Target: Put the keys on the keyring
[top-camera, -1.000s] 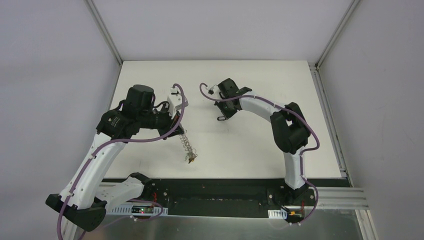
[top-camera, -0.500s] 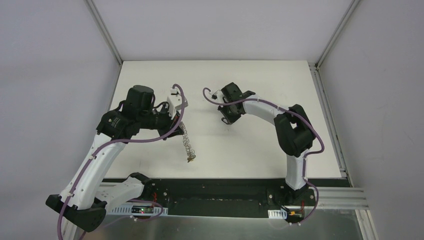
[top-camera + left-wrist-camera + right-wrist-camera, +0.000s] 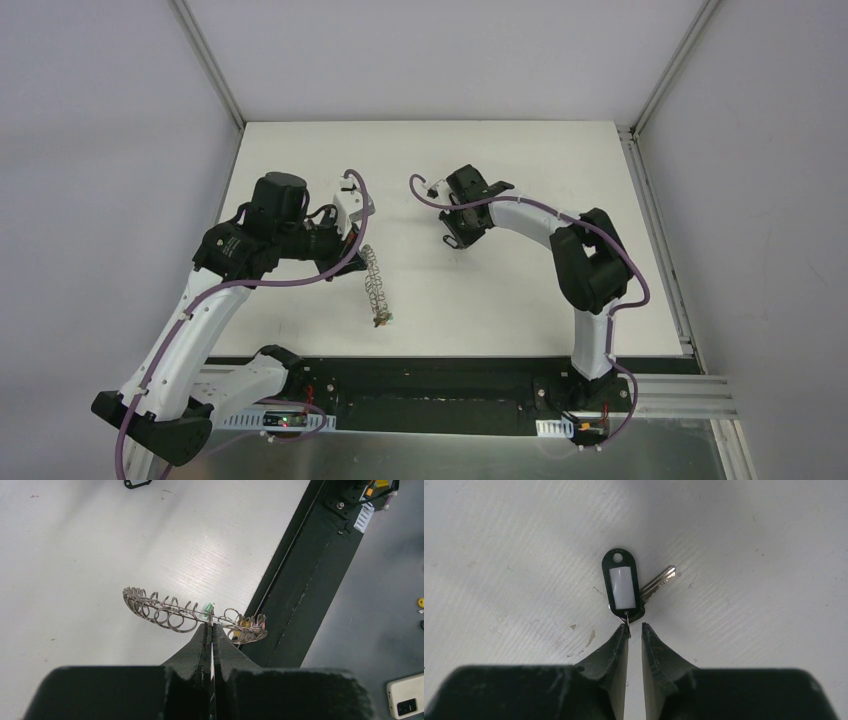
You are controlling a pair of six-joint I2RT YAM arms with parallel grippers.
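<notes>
The keyring [image 3: 375,285], a floppy grey loop fringed with wire rings, hangs from my left gripper [image 3: 358,243], which is shut on its band. In the left wrist view the keyring [image 3: 167,612] stretches across the closed fingertips [image 3: 211,630], with a green key [image 3: 207,609] and a yellow-orange key [image 3: 245,623] among its rings. A black key [image 3: 623,586] with a white label and a silver blade [image 3: 658,583] lies flat on the table. My right gripper [image 3: 634,628] stands just short of it, slightly open; the key's small wire ring touches the left fingertip. From above, the black key [image 3: 455,243] lies by the right gripper [image 3: 458,228].
A black rail [image 3: 430,375] runs along the table's near edge, below the hanging keyring. White walls and metal posts [image 3: 208,62] enclose the table. A small white device [image 3: 406,702] lies beyond the rail in the left wrist view.
The right gripper has opened from shut and let go of the black key, which now rests on the table. The right arm has shifted slightly right. The left arm still holds the keyring.
</notes>
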